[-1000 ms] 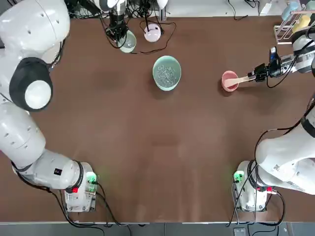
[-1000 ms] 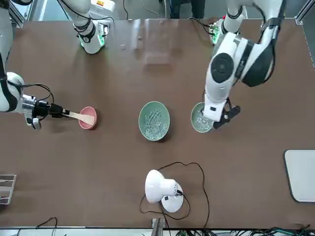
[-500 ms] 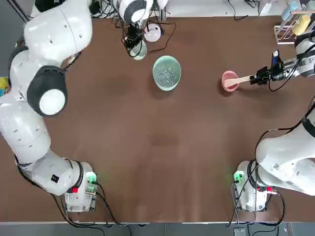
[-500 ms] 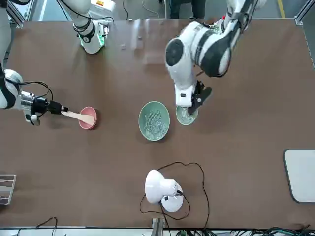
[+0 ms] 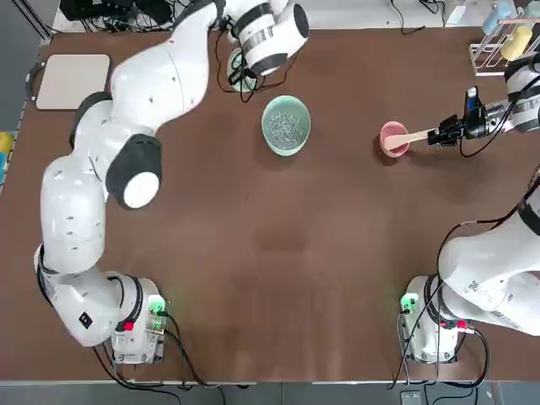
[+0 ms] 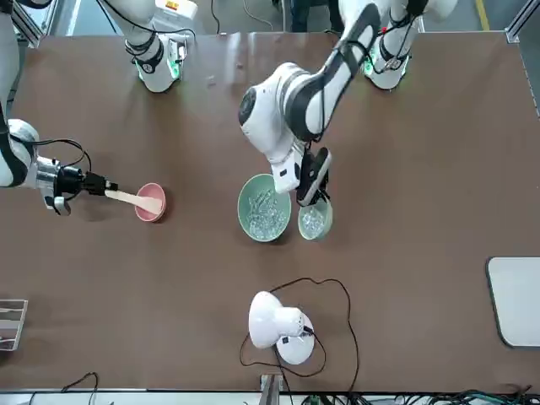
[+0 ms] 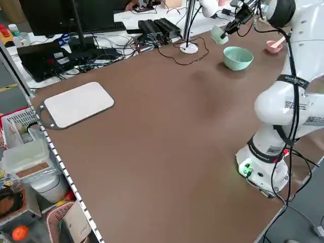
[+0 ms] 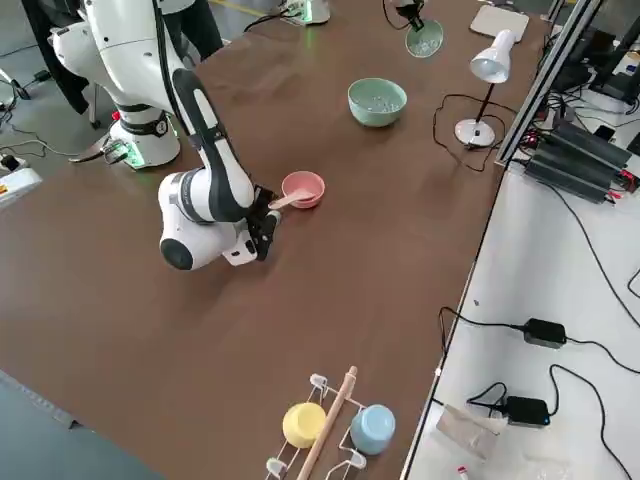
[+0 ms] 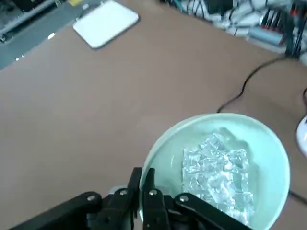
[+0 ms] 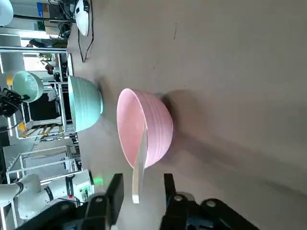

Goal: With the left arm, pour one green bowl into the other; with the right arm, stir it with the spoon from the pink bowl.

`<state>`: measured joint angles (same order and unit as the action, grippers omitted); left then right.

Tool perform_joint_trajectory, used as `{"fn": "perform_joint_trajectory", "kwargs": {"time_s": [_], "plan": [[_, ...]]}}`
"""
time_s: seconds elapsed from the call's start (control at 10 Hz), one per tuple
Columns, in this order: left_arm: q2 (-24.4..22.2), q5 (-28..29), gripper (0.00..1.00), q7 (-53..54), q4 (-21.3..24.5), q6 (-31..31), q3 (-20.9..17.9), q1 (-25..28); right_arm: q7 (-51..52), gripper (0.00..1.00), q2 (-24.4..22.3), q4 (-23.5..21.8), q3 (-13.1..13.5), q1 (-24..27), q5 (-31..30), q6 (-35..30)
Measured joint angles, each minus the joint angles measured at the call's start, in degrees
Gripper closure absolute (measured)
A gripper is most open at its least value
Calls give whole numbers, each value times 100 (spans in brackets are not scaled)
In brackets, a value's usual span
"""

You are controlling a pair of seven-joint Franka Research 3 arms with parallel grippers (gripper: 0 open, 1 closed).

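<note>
L. gripper [image 9: 145, 173]: closed on the rim of the small green bowl [image 9: 268, 163], one finger inside, one outside. Bowl is held up off the table w/ clear chunks [image 9: 218, 175] in it, near the large green bowl [image 6: 245, 198], on that bowl's L. side & a bit farther from the arm bases. Large bowl stands on the table [image 5: 253, 253], also w/ clear chunks inside; the two bowls are apart in the top view.

R. gripper [image 10: 144, 179]: fingers spread, one on each side of the spoon [image 10: 138, 175] at its handle end; a gap shows on both sides of the handle in the R. wrist view. Spoon head rests in the pink bowl [image 10: 156, 127]; handle sticks out over the rim twd. the robot's R. Pink bowl stands on the table just beyond the R. fingertips, to the R. of the large green bowl & well apart from it.

Surroundings: white lamp [image 6: 268, 321] near the far edge; rack [image 8: 340, 455] w/ yellow cup [image 8: 303, 425] & blue cup [image 8: 373, 429], far R.; white board [image 7: 81, 104], far L.
</note>
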<state>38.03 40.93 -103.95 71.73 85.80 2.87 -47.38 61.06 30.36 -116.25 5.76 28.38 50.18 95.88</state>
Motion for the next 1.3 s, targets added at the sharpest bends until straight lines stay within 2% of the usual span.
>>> {"fn": "perform_joint_trajectory", "kwargs": {"time_s": [0.1,0.2,0.3,0.9,1.3], "plan": [[26,6,95,-127,-11,0,-540,-545,0,62,0,1,1,0,0,1],[43,9,95,-304,-27,-2,-892,-970,0,62,0,3,2,2,0,4],[66,66,95,-538,-34,-3,-1024,-1230,0,62,0,5,2,6,0,6],[847,1054,95,-1786,-38,-348,-1053,-1926,3,62,0,13,8,85,0,24],[1140,1622,95,-1916,-41,-781,-1126,-2123,5,62,0,13,-1,87,1,25]]}}
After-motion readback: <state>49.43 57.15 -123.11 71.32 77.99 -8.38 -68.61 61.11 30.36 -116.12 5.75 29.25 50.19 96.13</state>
